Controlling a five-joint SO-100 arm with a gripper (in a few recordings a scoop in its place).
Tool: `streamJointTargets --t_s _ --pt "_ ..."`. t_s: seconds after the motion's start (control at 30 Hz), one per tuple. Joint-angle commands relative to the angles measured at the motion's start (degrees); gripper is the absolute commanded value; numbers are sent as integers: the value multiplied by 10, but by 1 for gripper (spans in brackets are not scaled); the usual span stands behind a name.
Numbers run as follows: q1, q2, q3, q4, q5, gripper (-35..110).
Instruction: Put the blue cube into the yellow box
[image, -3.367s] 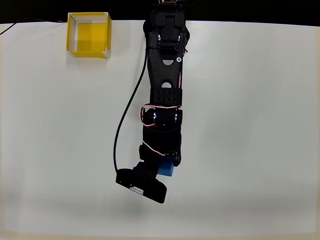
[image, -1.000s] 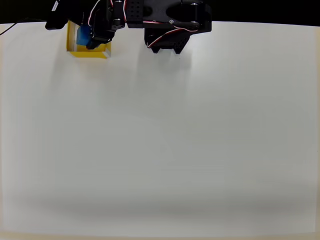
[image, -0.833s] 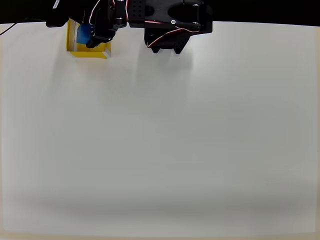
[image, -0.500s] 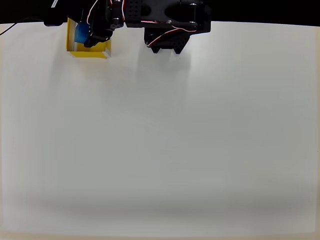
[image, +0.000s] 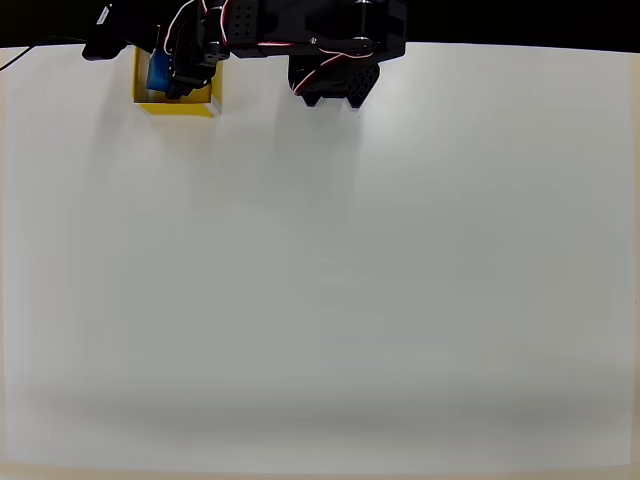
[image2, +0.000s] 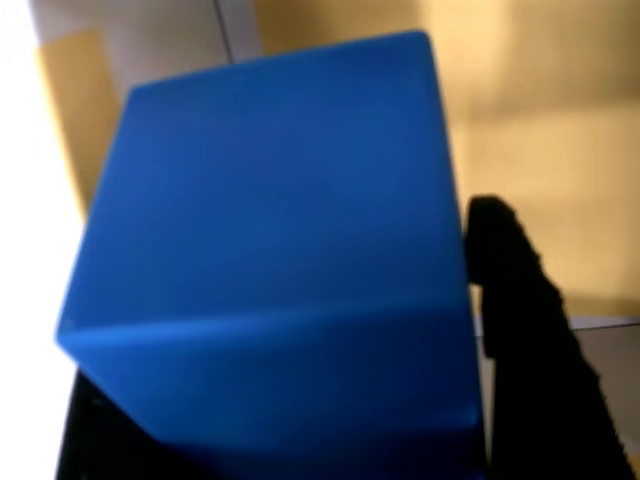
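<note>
In the overhead view the yellow box stands at the far left of the table, half covered by my black arm. The blue cube hangs over the box's inside, with my gripper shut on it. In the wrist view the blue cube takes up most of the picture, tilted, with a black finger pressed against its right side. Behind it I see the yellow box floor and a white-edged wall. Whether the cube touches the floor I cannot tell.
The arm's base sits at the far edge, right of the box. A thin black cable runs off the far left corner. The white table spreads wide toward the near edge.
Since 3.4 s ago the arm has carried the cube from mid-table to over the box. In the last second the gripper and cube shifted slightly left.
</note>
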Motion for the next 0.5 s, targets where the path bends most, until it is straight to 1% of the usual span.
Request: streamJointTargets --t_s 0.0,0.2,0.33,0.47 --pt "20 4 -18 -12 -6 19" --pt "30 7 1 -21 -13 35" --pt "32 16 14 -47 -11 38" --pt "32 27 7 -33 -13 38"
